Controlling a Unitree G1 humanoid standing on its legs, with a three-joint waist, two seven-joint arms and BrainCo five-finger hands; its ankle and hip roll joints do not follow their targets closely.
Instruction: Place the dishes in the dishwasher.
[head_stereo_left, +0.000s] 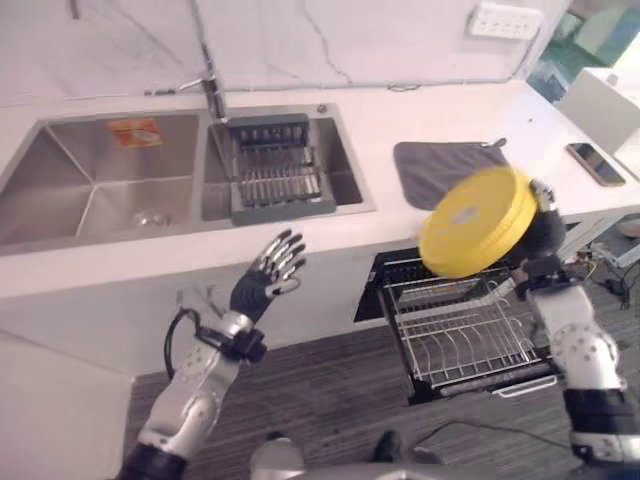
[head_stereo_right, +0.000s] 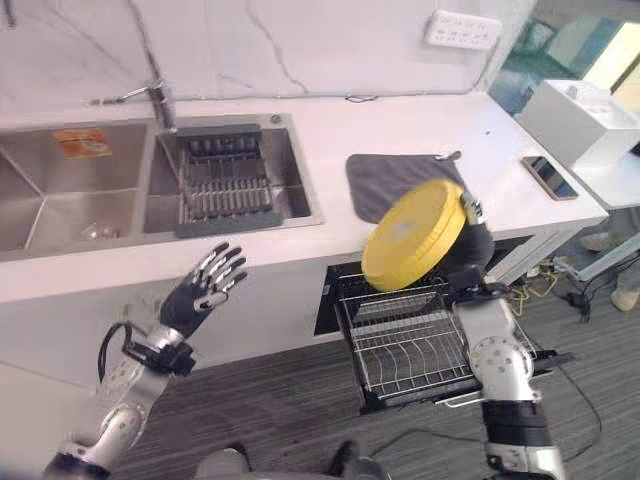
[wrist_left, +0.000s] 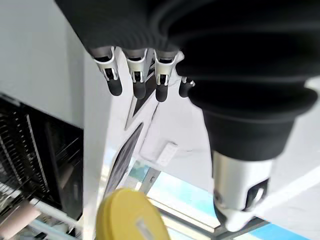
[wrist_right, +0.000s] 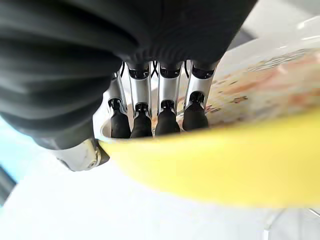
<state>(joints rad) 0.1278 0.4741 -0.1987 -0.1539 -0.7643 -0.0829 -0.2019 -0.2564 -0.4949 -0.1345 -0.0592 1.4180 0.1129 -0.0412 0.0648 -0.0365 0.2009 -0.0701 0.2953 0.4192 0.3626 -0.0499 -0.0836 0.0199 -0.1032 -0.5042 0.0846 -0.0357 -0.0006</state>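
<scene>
So your right hand (head_stereo_left: 540, 225) has the yellow plate (head_stereo_left: 478, 222) pinched at its rim, fingers (wrist_right: 150, 117) on the inner face and the thumb on the other side, and it's carrying it tilted up on edge in the air, at about 3 o'clock in the head view. The plate hangs right over the back end of the pulled-out dishwasher rack (head_stereo_left: 462, 338), which sticks out from under the desk (head_stereo_left: 400, 125) at around 4 o'clock; the plate isn't in the wires. Your left hand (head_stereo_left: 268, 277) is up at about 7 o'clock, in front of the desk edge, fingers spread and straight, holding nothing, well apart from the plate. On the desk, a grey mat (head_stereo_left: 440, 166) lies just behind the plate at 2 o'clock, with a phone (head_stereo_left: 595, 163) further out at 3. The steel sink (head_stereo_left: 100, 180) takes up 10 to 12 o'clock, with a dark drying rack (head_stereo_left: 278, 168) sitting in its right basin and the tap (head_stereo_left: 210, 85) behind it.
</scene>
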